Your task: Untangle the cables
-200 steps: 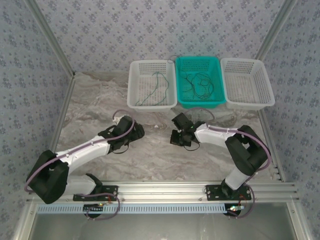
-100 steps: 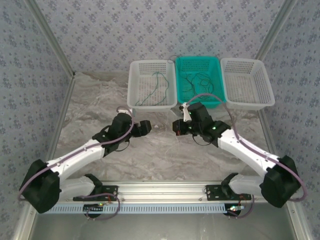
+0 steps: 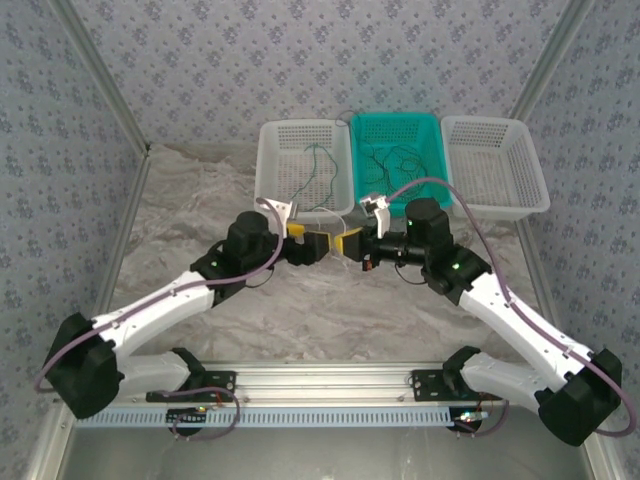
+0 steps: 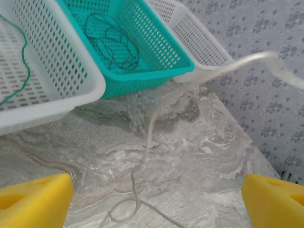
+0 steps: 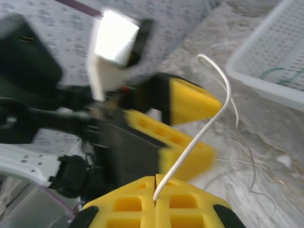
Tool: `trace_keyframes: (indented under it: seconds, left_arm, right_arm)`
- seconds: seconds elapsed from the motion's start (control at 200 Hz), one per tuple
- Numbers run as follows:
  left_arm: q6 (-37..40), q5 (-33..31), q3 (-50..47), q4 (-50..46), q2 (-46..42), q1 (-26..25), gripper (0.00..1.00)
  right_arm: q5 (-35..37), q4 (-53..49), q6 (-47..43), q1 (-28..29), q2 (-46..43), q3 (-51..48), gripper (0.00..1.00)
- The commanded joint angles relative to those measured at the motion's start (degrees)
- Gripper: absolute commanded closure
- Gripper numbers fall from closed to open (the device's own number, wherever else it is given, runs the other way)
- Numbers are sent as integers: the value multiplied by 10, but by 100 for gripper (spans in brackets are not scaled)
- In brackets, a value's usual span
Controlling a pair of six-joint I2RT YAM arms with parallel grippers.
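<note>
Nearest you, short of the baskets, the two grippers sit nose to nose over the marbled table (image 4: 213, 156). Your right gripper (image 5: 156, 199) has its yellow fingers pressed together on the end of the whitish cable (image 5: 192, 145). Your left gripper (image 4: 156, 202) has its pads (image 4: 33, 202) spread wide apart, with nothing between them but air and that strand.

Here is the danger. The fingers are almost touching, so any lunge from either arm knocks them together. The cable is thin and gripped at its very tip, so a sharp tug could slip it free. Close the left pads too low and you pinch the small loop on the table, which pulls tighter into a knot when you draw apart. The right wrist picture is blurred, so I can't be sure that loop belongs to the same strand.

As for direction, the cable rises from the clamped pads, leans up and right, then hooks back down to the table. From the left wrist, its long axis runs diagonally, high on the right and sagging down to the table.

Further out, along the far edge of the table, the teal basket (image 4: 142, 78) holds the dark green cables (image 4: 114, 42) in a tangle. The left white basket (image 4: 57, 66) holds one green cable (image 4: 26, 61), and the right white basket (image 4: 190, 28) sits beyond.
</note>
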Motion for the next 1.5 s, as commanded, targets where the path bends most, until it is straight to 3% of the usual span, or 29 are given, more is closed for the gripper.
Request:
trace_keyframes:
  seconds: [0.0, 0.09, 0.18, 0.3, 0.545, 0.67, 0.795, 0.934, 1.009, 1.169, 1.494]
  left_arm:
    - [-38, -46, 18, 37, 34, -4, 8]
    - [-71, -120, 35, 4, 53, -4, 15]
    - [-101, -221, 59, -75, 62, -2, 32]
    - [-132, -293, 59, -140, 54, 18, 48]
    - [-152, -324, 2, -200, -28, 79, 59]
    - [-129, -292, -20, -183, -78, 90, 65]
    - [-67, -173, -45, -107, -118, 90, 57]
    - [0, -23, -63, -37, -155, 90, 36]
    - [25, 27, -60, -35, -171, 83, 28]
    - [70, 54, -50, -59, -209, 56, 19]
    - [115, 38, -73, -68, -235, 45, 7]
  right_arm:
    - [-79, 69, 26, 9, -9, -10, 100]
    - [-91, 72, 26, 12, -20, -9, 100]
    - [-90, 70, 22, 10, -45, -8, 100]
    - [-28, 37, 3, -3, -99, -6, 100]
    - [102, -28, 8, -98, -195, -4, 100]
    - [148, -66, 25, -152, -196, 1, 100]
    - [173, -58, 39, -196, -184, 3, 100]
    - [234, -30, 19, -237, -155, 16, 100]
    - [284, 11, -5, -249, -136, 12, 100]
    - [339, 139, -62, -273, -96, -5, 100]
    - [430, 178, -134, -288, 38, 131, 100]
